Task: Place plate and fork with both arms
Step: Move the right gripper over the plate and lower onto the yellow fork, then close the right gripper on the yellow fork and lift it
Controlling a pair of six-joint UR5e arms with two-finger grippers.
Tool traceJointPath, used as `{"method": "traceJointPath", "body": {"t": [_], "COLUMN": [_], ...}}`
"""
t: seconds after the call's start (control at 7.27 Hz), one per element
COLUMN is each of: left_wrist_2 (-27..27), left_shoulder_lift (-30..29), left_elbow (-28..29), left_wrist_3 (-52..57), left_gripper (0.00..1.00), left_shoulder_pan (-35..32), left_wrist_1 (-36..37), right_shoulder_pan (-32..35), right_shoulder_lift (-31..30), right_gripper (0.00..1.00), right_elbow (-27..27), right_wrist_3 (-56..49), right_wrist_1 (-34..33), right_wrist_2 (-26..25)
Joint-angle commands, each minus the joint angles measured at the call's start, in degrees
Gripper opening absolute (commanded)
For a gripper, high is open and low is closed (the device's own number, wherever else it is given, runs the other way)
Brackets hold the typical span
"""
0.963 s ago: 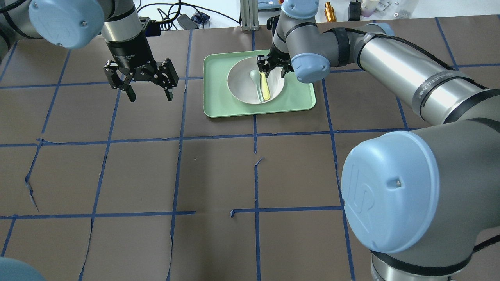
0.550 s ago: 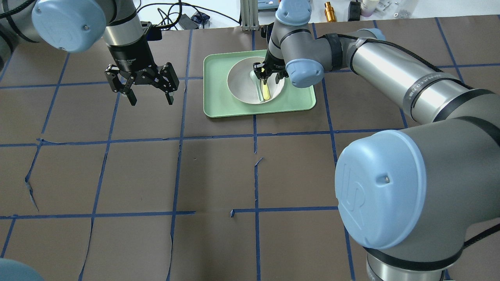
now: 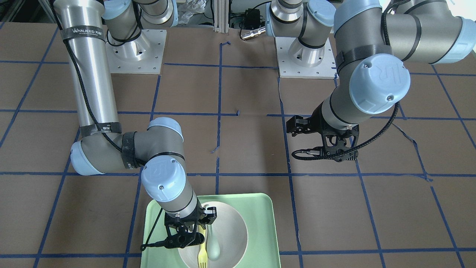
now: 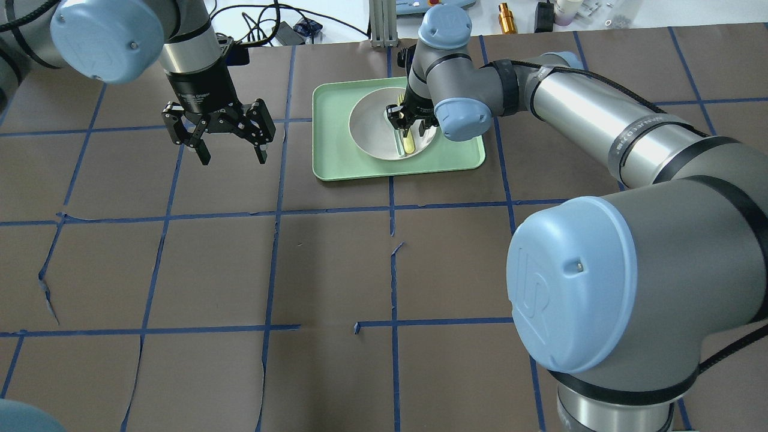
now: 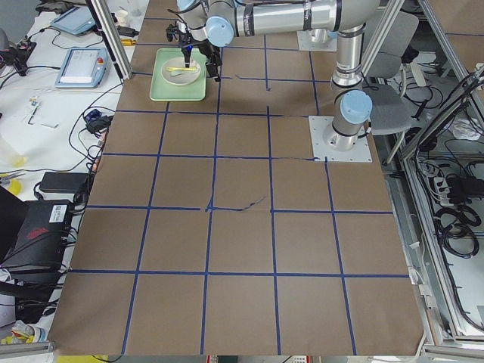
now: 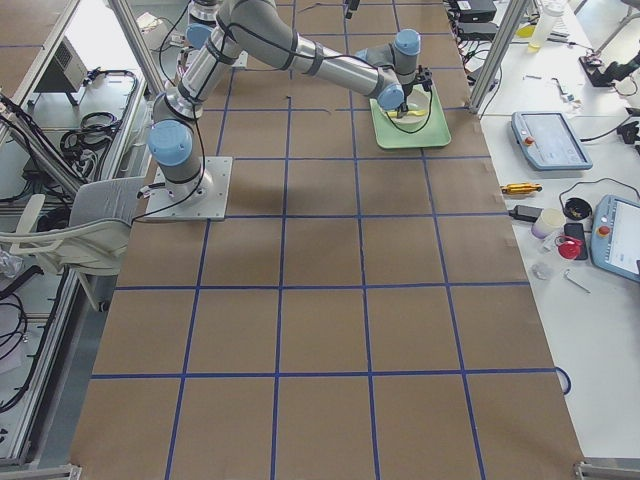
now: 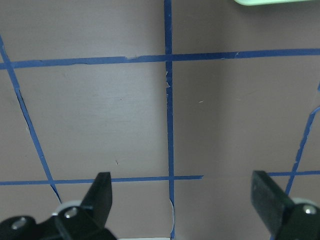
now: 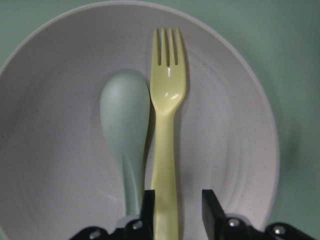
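The white plate (image 4: 372, 129) sits on the mint-green tray (image 4: 336, 162) at the far middle of the table. The pale-yellow fork (image 8: 167, 100) lies in the plate, tines pointing away from the robot, next to a grey-green spoon (image 8: 125, 110). My right gripper (image 8: 179, 202) is low in the plate (image 3: 230, 227). Its narrowly open fingers straddle the fork's handle, with a gap showing on one side. In the overhead view the right gripper (image 4: 408, 126) covers the fork's middle. My left gripper (image 4: 233, 157) hangs wide open and empty above bare table, left of the tray.
The brown table is marked with blue tape lines, some torn. A corner of the tray (image 7: 275, 1) shows at the top of the left wrist view. Cables and small items lie beyond the table's far edge.
My right gripper has come down into the plate and now sits around the fork's handle. The left gripper has hardly moved.
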Motion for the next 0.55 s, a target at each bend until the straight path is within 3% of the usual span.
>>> {"method": "traceJointPath", "body": {"t": [0.0,0.41], "left_wrist_2": [0.0,0.0], "left_shoulder_lift": [0.2,0.3], "left_elbow": [-1.0,-1.6], "left_wrist_3": [0.1,0.1], "left_gripper": [1.0,1.0], "left_shoulder_pan": [0.0,0.0], "left_wrist_1": [2.1,3.0], "right_shoulder_pan": [0.4,0.6], "right_shoulder_lift": [0.1,0.7], "right_gripper": [0.45,0.46], "right_elbow": [0.0,-0.1], "right_wrist_3": [0.0,0.0], "right_wrist_1": [-0.1,-0.1], "right_wrist_2": [0.0,0.0]}}
